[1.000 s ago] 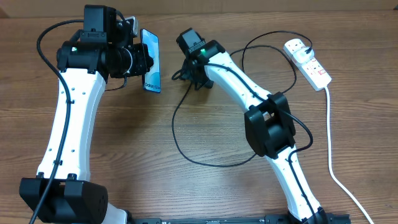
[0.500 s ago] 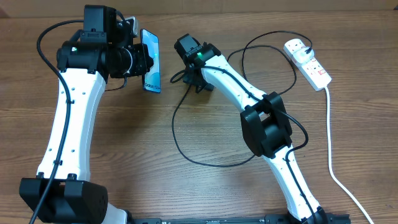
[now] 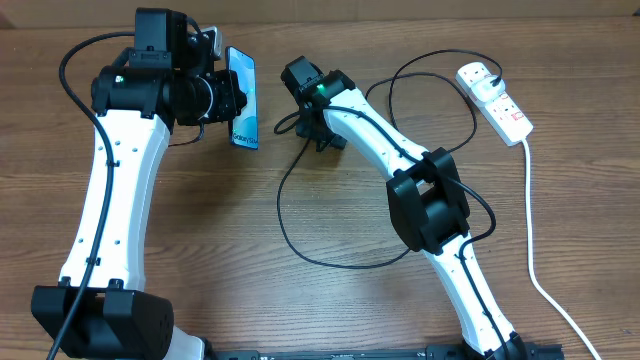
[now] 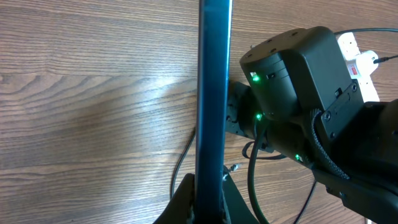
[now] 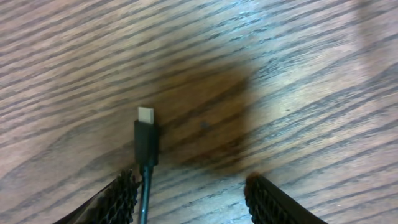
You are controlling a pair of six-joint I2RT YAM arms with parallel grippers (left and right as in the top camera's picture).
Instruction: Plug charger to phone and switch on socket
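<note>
Pickup step going on, I reckon: right gripper (image 5: 191, 190) is hovering jaws apart over the charger (image 5: 145, 134) tip lying on the table (image 5: 298, 74), while left gripper (image 4: 208, 199) is clamping the phone (image 3: 242, 98) on edge nearby. Next it's needing a clean pinch.

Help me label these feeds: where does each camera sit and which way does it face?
Overhead: fixed above the table, looking down; left arm, right arm, phone, charger and socket show.
Left wrist: on the left arm, looking along the left tool, shut on the edge-on phone; right arm beyond.
Right wrist: on the right arm, looking down at the table; open right tool, charger tip ahead.
Shared: overhead and left wrist both show phone and socket.
</note>
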